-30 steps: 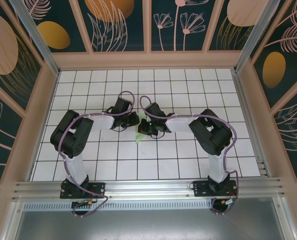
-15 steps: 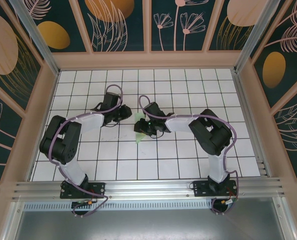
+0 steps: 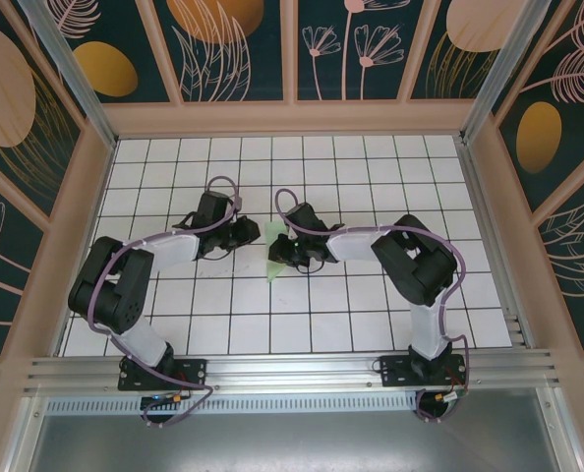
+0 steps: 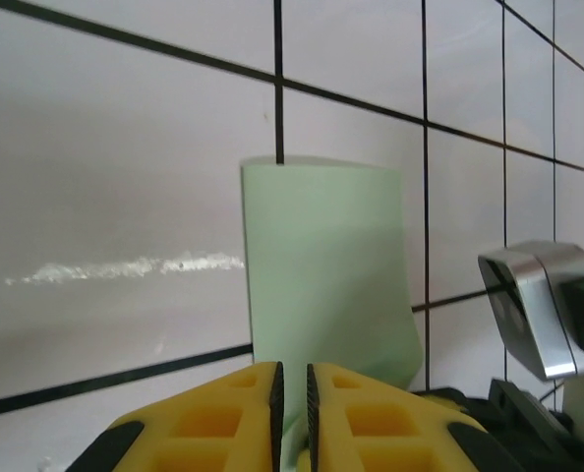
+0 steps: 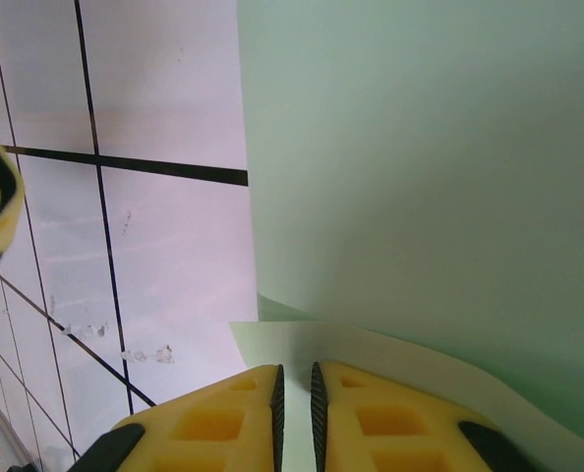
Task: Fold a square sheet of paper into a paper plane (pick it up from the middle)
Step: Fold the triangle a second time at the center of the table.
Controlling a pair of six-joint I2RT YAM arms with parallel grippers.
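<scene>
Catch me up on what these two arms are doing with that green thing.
Both arms are working on a pale green paper in the middle of the gridded table, partway through folding it into a plane. The left gripper and the right gripper come at it from opposite sides. Each has its jaws nearly together, but only the right one seems to pinch an edge. The paper is already creased and stands partly up off the table, but it is not yet a finished dart.

paper (image 4: 321, 265): pale mint green
table (image 3: 371, 157): white tiles, black grid lines
walls (image 3: 243, 49): dark teal, peach-orange leaf and flower prints
left gripper fingers (image 4: 213, 423): yellow, black edges
arms (image 3: 169, 248): black-white, purple cables
</scene>
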